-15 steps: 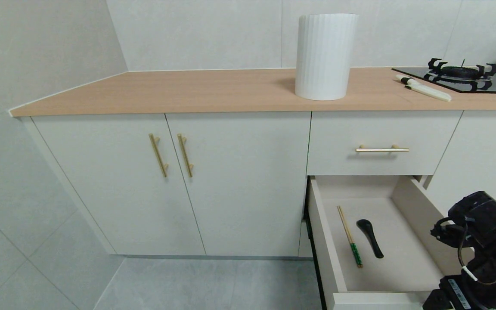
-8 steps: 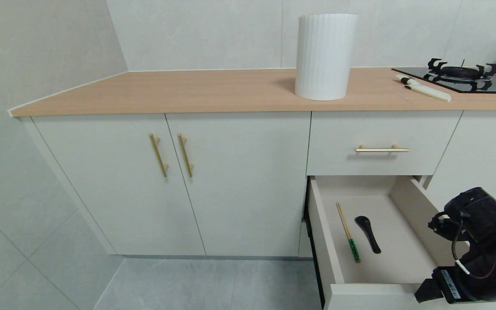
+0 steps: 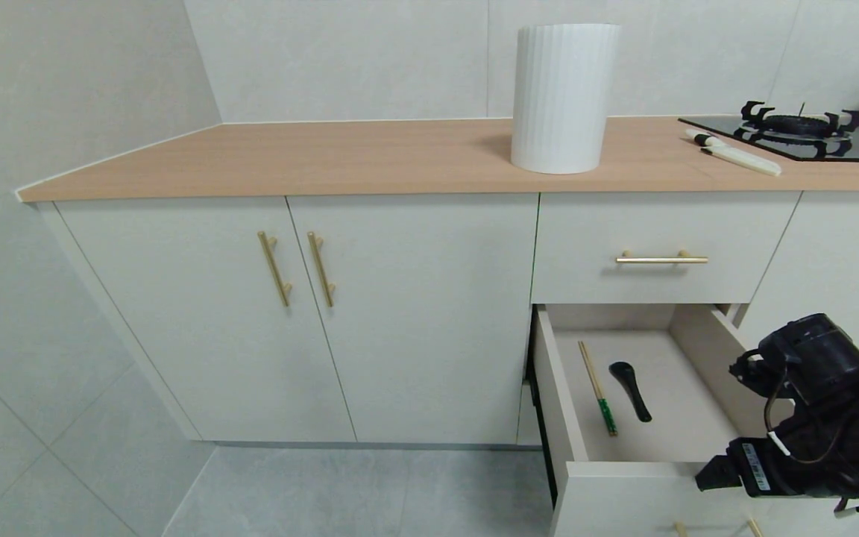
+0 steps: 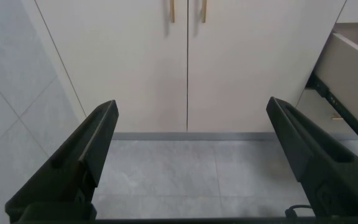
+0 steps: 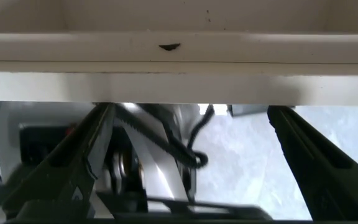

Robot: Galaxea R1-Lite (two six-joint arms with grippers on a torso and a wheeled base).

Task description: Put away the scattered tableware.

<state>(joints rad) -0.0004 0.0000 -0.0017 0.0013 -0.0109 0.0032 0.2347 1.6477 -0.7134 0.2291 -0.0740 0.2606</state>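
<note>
Two pieces of tableware lie in the pulled-out lower drawer: one pair of chopsticks with green ends, and one black spoon just beside it. They lie roughly parallel, the chopsticks nearer the drawer's left wall. One more drawer sits shut directly above, with a single gold bar handle. To the left are two shut cabinet doors, each with one upright gold handle.

The wooden worktop carries three things: one tall white ribbed cylinder above the drawers, one pale knife-like utensil farther right, and one black hob just beyond that.

The right arm is low at the right end of the lower drawer's front panel. Its wrist view shows the right gripper with both fingers spread wide and nothing between them, close under a white board edge.

The left gripper also has its two fingers set wide apart and holds nothing. It faces the foot of the two cabinet doors above the grey floor.
</note>
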